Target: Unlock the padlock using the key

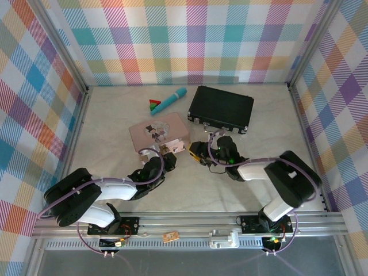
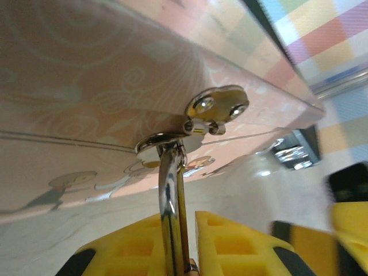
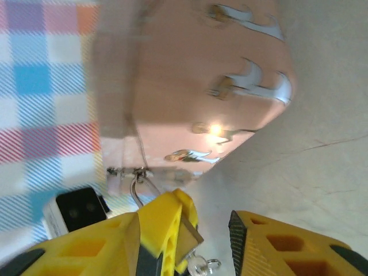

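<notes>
Pale, faintly veined stone-look worktop [image 1: 115, 115], boxed in on three sides by walls of pastel plaid [image 1: 195, 40], with aluminium posts [image 1: 65, 52] at the corners and an aluminium rail [image 1: 190, 221] along the near edge. At the back, a black rectangular case [image 1: 221, 108] with silver trim, a teal cylinder [image 1: 169, 99] lying to its left, and a small red-and-green triangular block [image 1: 153, 104] at the cylinder's near end. Near the middle, a pink rectangular tin [image 1: 160, 133] printed with pale swirls. Down on the rail, a flat orange-brown rectangular tag [image 1: 169, 236].

Hanging from the tin's silver hasp [image 2: 215, 109], the tiny brass-gold padlock [image 3: 190, 231], its silver U-shaped shackle [image 2: 171, 195] threaded through the hasp loop. Left tool [image 2: 183, 236] closed on the padlock, yellow fingers [image 2: 236, 241] close on either side of the shackle. Right tool [image 1: 196, 150] just beside it, parted partway, gripping nothing. In the gap between its yellow fingers, at the padlock's lower end, the very small greyish metal key [image 3: 204, 265]; seated in the lock or not, cannot tell.
</notes>
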### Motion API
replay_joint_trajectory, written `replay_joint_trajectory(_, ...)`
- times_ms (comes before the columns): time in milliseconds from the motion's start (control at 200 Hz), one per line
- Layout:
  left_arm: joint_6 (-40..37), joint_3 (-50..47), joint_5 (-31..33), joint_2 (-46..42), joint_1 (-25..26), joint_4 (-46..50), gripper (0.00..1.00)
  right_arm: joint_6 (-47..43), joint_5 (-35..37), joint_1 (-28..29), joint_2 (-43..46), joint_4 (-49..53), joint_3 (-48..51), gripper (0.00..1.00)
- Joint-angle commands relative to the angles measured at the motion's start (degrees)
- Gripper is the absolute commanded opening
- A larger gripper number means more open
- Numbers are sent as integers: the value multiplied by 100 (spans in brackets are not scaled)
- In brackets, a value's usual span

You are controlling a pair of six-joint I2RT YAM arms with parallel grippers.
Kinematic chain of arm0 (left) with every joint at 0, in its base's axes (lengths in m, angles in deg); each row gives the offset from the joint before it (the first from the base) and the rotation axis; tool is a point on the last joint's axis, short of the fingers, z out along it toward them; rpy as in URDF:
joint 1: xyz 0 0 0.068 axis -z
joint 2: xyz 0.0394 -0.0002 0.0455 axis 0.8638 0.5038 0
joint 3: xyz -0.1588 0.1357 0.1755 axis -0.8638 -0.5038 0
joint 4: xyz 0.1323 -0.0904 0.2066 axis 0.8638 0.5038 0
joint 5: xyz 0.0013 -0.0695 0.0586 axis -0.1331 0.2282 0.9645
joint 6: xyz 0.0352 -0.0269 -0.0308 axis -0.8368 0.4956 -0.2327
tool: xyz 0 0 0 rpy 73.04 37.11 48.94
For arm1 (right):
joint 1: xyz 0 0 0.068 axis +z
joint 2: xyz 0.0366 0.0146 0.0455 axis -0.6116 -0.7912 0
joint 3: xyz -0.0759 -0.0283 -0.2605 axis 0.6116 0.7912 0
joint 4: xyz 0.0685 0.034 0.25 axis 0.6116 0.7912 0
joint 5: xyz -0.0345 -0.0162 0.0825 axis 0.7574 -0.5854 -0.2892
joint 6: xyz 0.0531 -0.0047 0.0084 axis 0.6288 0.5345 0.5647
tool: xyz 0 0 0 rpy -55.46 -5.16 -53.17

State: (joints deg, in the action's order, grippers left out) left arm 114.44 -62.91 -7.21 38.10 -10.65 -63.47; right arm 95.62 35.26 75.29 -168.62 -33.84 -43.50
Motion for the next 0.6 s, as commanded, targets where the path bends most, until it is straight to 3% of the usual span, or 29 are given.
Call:
replay_joint_trajectory(0, -408, 81, -148, -70, 43, 667, 0, -2386, 265, 58, 705, 2760, -600, 48)
replay_joint_trajectory(125, -543, 192, -135, 159, 47, 1018, 0, -3326, 809, 73, 1207, 3909, -774, 50)
replay_joint_trajectory(255, -534, 280, -108, 359, 47, 1065, 0, -3972, 883, 107, 1341, 4569, -947, 52)
replay_joint_trajectory(470, -237, 269, 179, 8, 38, 1499, 50, -4660, 1371, 695, 990, 5133, -1371, 55)
replay_joint_trajectory(595, 11, 247, 447, -823, -14, 2456, 70, -4828, 1594, 1109, 607, 5227, -1739, 57)
